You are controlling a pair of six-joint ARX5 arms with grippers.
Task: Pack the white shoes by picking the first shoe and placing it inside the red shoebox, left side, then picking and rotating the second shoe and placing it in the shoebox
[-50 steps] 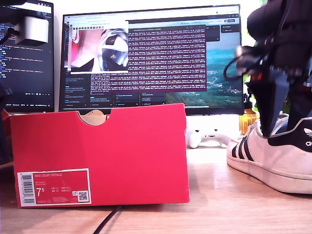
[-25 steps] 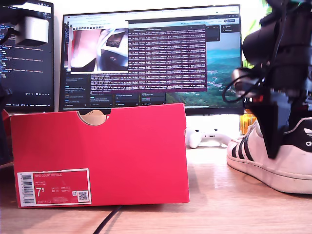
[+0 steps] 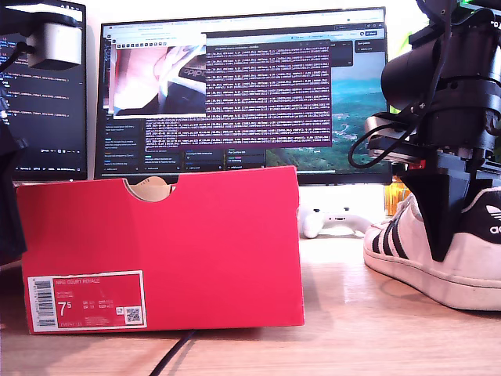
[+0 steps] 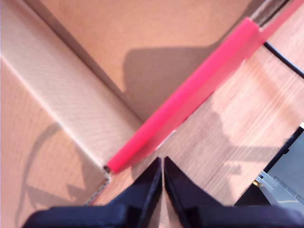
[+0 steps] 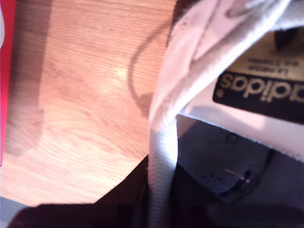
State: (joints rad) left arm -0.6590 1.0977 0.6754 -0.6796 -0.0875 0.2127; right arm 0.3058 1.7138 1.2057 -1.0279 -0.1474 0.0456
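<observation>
white shoe (image 3: 454,258) toe toward red shoebox (image 3: 160,251)

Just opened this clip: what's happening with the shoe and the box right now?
My second gripper is down on a white shoe at the exterior view's right, its jaws astride the shoe's side wall at the opening, the shoe on the desk. My first gripper hangs jaws shut over a corner of the red shoebox, holding nothing. Where the wrist view looks in, the box shows bare cardboard.
</observation>
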